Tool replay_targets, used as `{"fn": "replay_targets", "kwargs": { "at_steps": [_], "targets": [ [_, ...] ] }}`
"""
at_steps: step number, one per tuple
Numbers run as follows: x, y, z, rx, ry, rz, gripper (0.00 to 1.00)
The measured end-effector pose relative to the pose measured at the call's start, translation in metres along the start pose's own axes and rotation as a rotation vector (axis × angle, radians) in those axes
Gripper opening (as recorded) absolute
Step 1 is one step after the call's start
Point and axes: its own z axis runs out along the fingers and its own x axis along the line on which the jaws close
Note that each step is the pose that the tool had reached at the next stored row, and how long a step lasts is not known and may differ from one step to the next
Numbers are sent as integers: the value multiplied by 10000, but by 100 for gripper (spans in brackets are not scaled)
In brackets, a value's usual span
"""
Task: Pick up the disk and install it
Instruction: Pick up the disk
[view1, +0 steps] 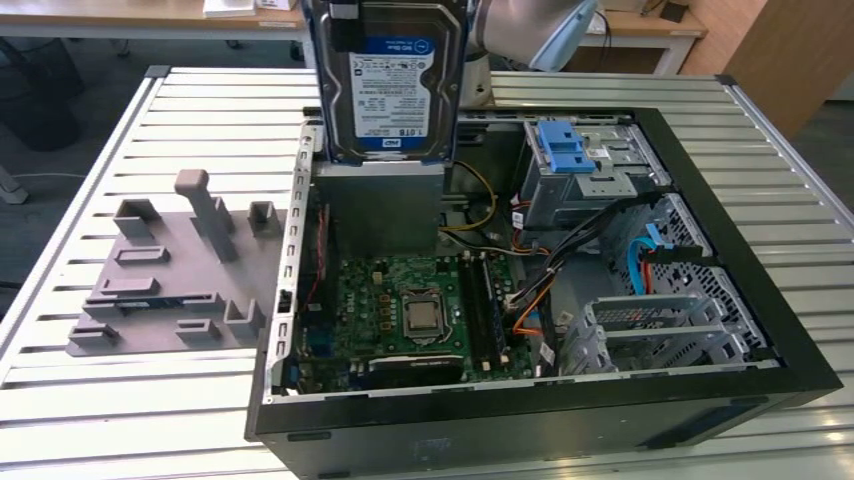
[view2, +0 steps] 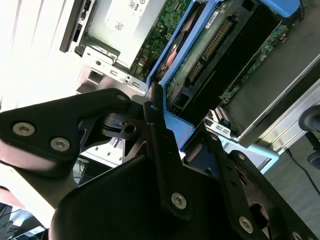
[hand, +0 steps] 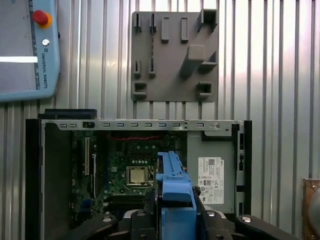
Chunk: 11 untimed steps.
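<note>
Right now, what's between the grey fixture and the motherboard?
Bare table slats, then the case's metal wall, lie between the fixture and motherboard; the first wrist view shows it.

On the worktop (view1: 200, 130) the fixture plate (view1: 147, 290) lay at the exterior view's left of the computer case (view1: 534, 430), the disk (view1: 387, 90) above it.

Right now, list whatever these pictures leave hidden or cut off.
Exterior view: the disk's top end, cut off by the picture's upper edge.
Exterior view: the grey box's far part, covered by the disk.
First wrist view: the disk's label, as it is edge-on; the tool hides its near end.
</note>
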Motion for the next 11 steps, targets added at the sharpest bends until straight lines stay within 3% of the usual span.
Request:
{"fn": "replay_targets", "kwargs": {
  "at_steps": [3,11],
  "targets": [
    [35,-29,-1,0,0,1,36],
    [45,-42,-2,-1,1,-1,36]
  ]
}}
